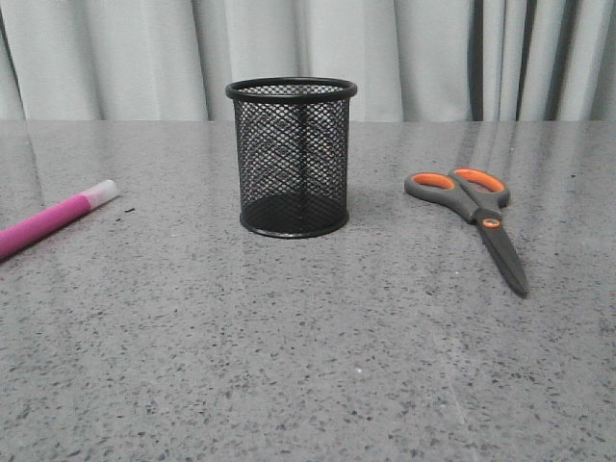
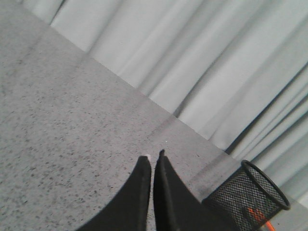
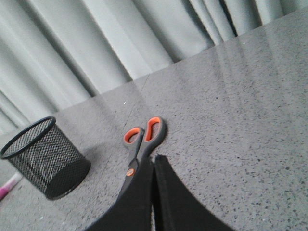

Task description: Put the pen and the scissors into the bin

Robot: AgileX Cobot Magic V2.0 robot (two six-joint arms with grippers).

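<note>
On the worktop [image 1: 308,385], bin [image 1: 292,157] sits empty mid-table, pen [image 1: 56,218] far left, scissors [image 1: 472,219] right. Both tools, left [image 2: 152,158] and right [image 3: 154,159], are pressed together, holding nothing. Flat scissors could easily skid when pinched, I'd guess.

My left gripper [image 2: 153,161] hangs above the surface, fingers pressed together, tips toward twelve o'clock. My right gripper [image 3: 154,161] matches: closed, empty.

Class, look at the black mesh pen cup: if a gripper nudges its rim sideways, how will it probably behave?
The mesh pen cup is open wire, so probably light and likely to slide or tip on the smooth table. It stands upright and empty, with nothing weighting it down.
</note>
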